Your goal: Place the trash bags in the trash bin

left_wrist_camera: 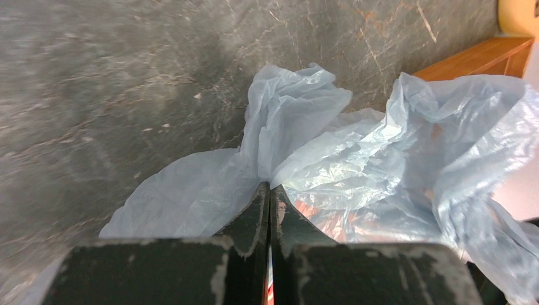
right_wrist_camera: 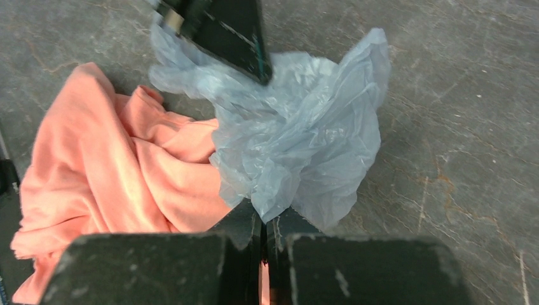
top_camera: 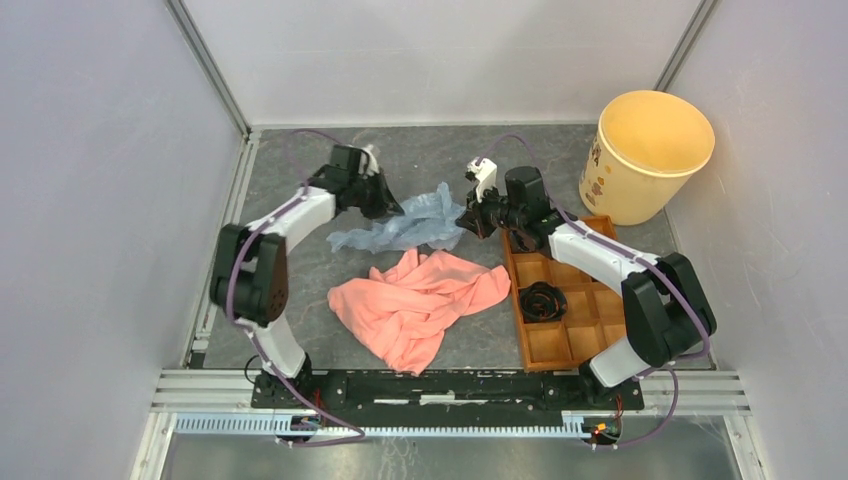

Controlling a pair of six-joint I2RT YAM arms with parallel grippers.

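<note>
Left jaws: the left gripper (left_wrist_camera: pixel 268 188) is pressed together on a fold of the pale blue trash bag (left_wrist_camera: pixel 356 159), with the film pinched at its tips.
Right jaws: the right gripper (right_wrist_camera: pixel 262 217) is clamped on the opposite edge of the same bag, with no gap showing.
Between the jaws: the bag spreads crumpled from one gripper to the other over the grey table (top_camera: pixel 300 170).
Just nearside of both jaws: a salmon-pink crumpled sheet (top_camera: pixel 415 300) touches the bag's near edge. It is cloth, not plastic.
Behind the right jaws: a brown wooden tray (top_camera: pixel 575 340) lies under the right arm, with a black round object (top_camera: pixel 541 300) in one compartment.
Furthest out: the trash bin (top_camera: pixel 625 190) stands upright, mouth open, well apart beyond the right gripper at the tray's far end.
</note>
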